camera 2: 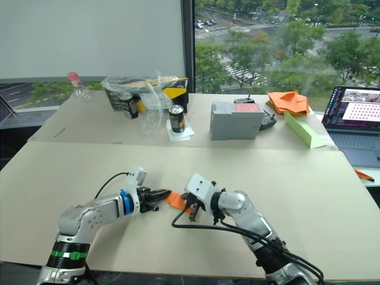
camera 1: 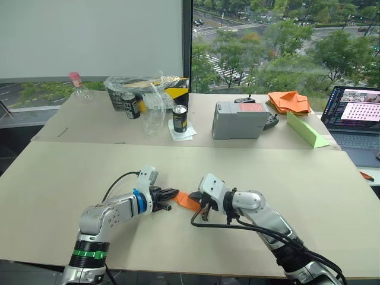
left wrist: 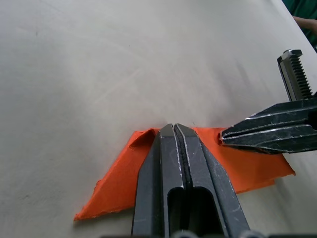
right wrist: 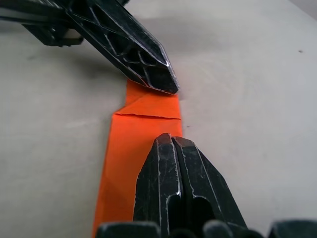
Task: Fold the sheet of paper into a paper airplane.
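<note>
The sheet of paper [camera 1: 187,200] is a small, narrow, folded bright-orange shape lying flat on the near table between my two grippers. My left gripper [camera 1: 175,192] is shut, and its fingers [left wrist: 173,163] lie over the paper [left wrist: 116,186], with the tips near a small raised crease. My right gripper [camera 1: 203,210] is shut too. Its tips [right wrist: 171,144] rest on the orange strip [right wrist: 126,148] and point toward the left gripper's tip [right wrist: 158,79] at the far end.
On the back table stand two cans [camera 1: 180,119], a crumpled plastic bag [camera 1: 148,89], a grey box [camera 1: 239,120], a heap of orange paper pieces [camera 1: 288,102], a green paper wedge [camera 1: 306,130] and a laptop [camera 1: 356,116].
</note>
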Robot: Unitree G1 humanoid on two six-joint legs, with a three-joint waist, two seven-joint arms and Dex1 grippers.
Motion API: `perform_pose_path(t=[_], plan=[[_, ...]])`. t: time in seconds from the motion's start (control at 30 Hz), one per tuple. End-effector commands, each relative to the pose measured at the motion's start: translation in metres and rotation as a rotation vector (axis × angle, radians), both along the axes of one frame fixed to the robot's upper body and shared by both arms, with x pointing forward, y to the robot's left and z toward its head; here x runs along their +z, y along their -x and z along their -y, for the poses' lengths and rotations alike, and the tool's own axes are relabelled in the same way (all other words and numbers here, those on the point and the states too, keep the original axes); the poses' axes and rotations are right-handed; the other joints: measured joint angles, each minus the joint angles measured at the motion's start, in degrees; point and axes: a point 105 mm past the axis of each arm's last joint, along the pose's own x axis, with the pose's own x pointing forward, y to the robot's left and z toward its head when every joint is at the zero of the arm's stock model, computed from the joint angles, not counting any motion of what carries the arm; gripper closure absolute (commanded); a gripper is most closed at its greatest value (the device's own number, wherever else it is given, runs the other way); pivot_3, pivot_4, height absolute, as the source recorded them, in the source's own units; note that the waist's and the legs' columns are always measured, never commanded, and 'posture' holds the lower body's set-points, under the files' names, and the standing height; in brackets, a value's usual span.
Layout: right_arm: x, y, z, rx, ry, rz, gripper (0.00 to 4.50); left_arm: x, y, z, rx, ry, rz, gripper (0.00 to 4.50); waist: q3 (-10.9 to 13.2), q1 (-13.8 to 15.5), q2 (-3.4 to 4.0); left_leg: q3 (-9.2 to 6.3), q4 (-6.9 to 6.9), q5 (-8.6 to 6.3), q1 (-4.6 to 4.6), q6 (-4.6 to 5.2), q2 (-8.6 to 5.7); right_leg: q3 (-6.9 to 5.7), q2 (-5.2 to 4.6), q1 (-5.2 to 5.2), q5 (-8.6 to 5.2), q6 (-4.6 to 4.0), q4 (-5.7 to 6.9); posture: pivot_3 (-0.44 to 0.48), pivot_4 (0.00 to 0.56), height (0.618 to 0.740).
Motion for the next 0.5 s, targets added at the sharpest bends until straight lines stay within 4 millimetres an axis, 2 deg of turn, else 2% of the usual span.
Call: perform_pose_path(t=[0.03,0.27,0.5], plan=[[0.001,-0.002,-0.001,0.005,0.012,0.031,4.48,-0.02,0.001,-0.015,0.067,-0.078,-0.07,4.5,0.0,0.0,0.0,0.0,0.0,0.0,0.0,0.0,0.0,0.0,0.0,0.0,0.0,0.0,0.0,0.0,0.15,0.74],[-0.017,0.007,0.012,0.026,0.085,-0.01,4.48,-0.019,0.001,-0.016,0.068,-0.078,-0.068,4.5,0.0,0.0,0.0,0.0,-0.01,0.0,0.0,0.0,0.0,0.0,0.0,0.01,0.0,0.0,-0.01,0.0,0.15,0.74],[-0.024,0.007,0.029,-0.02,0.105,-0.025,4.48,-0.019,0.0,-0.016,0.067,-0.076,-0.067,4.5,0.0,0.0,0.02,0.01,-0.01,0.0,0.01,0.0,0.0,0.0,0.0,0.03,0.0,0.0,-0.02,0.0,0.15,0.74]])
